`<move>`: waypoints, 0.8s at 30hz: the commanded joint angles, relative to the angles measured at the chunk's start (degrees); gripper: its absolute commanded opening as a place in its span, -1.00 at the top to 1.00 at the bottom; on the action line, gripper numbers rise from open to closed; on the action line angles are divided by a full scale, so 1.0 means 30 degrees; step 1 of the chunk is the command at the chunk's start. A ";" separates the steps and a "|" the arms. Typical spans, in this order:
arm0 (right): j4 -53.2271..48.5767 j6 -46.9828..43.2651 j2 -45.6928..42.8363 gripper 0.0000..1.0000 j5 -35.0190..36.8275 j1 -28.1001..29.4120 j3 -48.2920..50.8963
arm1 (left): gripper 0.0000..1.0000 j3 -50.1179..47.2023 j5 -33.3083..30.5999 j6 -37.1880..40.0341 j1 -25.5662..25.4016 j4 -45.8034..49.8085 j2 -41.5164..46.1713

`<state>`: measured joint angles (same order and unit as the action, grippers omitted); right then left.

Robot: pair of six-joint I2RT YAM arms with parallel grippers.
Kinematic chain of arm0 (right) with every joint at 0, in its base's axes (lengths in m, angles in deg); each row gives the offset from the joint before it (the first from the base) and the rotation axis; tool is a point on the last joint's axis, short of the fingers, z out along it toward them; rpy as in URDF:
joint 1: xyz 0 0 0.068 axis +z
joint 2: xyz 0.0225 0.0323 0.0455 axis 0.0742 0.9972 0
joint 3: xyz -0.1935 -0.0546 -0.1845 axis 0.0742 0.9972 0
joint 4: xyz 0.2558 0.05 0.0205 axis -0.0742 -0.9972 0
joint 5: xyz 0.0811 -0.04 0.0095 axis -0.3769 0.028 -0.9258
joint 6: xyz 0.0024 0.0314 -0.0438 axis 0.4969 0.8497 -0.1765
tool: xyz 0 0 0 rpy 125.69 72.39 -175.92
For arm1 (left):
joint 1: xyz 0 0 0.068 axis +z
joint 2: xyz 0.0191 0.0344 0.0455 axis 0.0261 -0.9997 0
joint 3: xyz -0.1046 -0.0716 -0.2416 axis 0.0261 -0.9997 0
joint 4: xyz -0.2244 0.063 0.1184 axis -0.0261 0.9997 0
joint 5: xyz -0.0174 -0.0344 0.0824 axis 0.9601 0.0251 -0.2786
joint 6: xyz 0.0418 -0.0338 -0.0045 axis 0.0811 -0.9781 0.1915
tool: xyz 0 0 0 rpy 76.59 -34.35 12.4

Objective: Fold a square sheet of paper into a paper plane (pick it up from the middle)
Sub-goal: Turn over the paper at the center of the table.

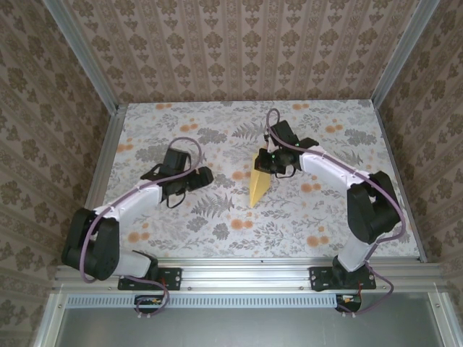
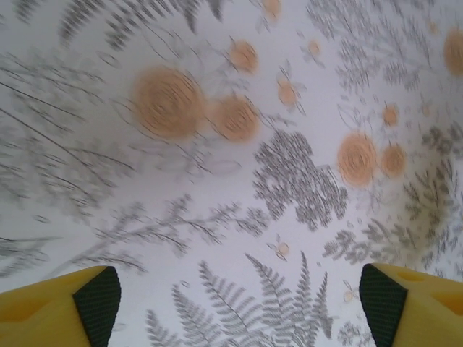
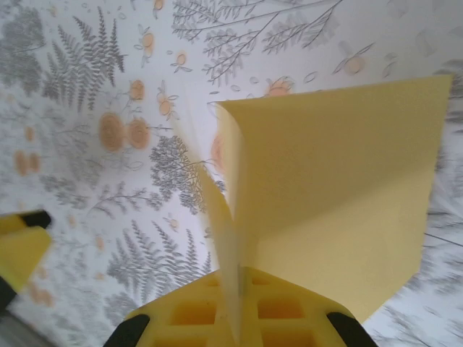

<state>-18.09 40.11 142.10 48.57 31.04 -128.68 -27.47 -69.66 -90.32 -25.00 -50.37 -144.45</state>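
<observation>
The square sheet of paper stands folded as a slim yellow paper plane (image 1: pixel 258 185), with its point toward the near edge of the table. My right gripper (image 1: pixel 272 165) is shut on the plane's wide far end. In the right wrist view the centre fold runs between the closed jaws of the right gripper (image 3: pixel 239 293), and the plane's wings (image 3: pixel 340 181) spread out ahead. My left gripper (image 1: pixel 162 165) hovers over the table well to the left of the plane. Its pads (image 2: pixel 98 298) stand wide apart and open, with only the printed cloth between them.
The table (image 1: pixel 217 224) is covered with a white cloth printed with grey ferns and small orange flowers (image 2: pixel 168 101). Aluminium rails (image 1: pixel 101 155) edge it left and right, and patterned walls rise behind and beside. Both arm bases sit at the near edge.
</observation>
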 commanded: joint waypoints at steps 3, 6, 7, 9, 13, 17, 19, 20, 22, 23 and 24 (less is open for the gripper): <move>-0.8476 -0.2278 0.1341 0.87 0.7810 0.2028 -0.3677 | -1.00 0.0055 -0.0096 0.1275 0.1501 0.1330 0.0613; -1.0924 -0.1531 0.3476 0.87 1.1551 0.3253 -0.6221 | -1.00 0.0047 0.0075 0.1287 0.2042 0.1618 0.0742; -1.1746 -0.1117 0.4408 0.87 1.2738 0.3658 -0.7122 | -1.00 -0.0031 0.0079 0.1238 0.2133 0.1624 0.0867; -1.3228 -0.0230 0.6032 0.87 1.4535 0.4263 -0.8863 | -1.00 -0.0209 0.0100 0.1158 0.2295 0.1681 0.1141; -1.5312 0.1446 0.9040 0.86 1.5798 0.5169 -1.1720 | -1.00 -0.0259 -0.0119 0.0990 0.2626 0.2246 0.1743; -1.6084 0.2264 1.1467 0.83 1.5895 0.6063 -1.3955 | -1.00 -0.0212 -0.0542 0.0987 0.2970 0.3134 0.2298; -1.6132 0.2487 1.2569 0.83 1.5797 0.6504 -1.4815 | -1.00 -0.0382 -0.0885 0.0879 0.3202 0.3455 0.2760; -1.6276 0.2681 1.3043 0.83 1.5778 0.6648 -1.5221 | -1.00 -0.0479 -0.0949 0.0767 0.3329 0.3608 0.2978; -1.6636 0.3045 1.4024 0.83 1.5800 0.6895 -1.5906 | -1.00 -0.0727 -0.0980 0.0591 0.3550 0.3858 0.3605; -1.6859 0.3257 1.4384 0.81 1.5908 0.6976 -1.6206 | -1.00 -0.0818 -0.0984 0.0504 0.3602 0.4040 0.3953; -1.6987 0.3532 1.4672 0.78 1.6004 0.7030 -1.6334 | -1.00 -0.0909 -0.1029 0.0410 0.3631 0.4198 0.4354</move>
<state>-62.81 46.60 182.47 93.49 51.28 -173.71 -28.89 -71.36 -88.01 -14.82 -41.34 -134.88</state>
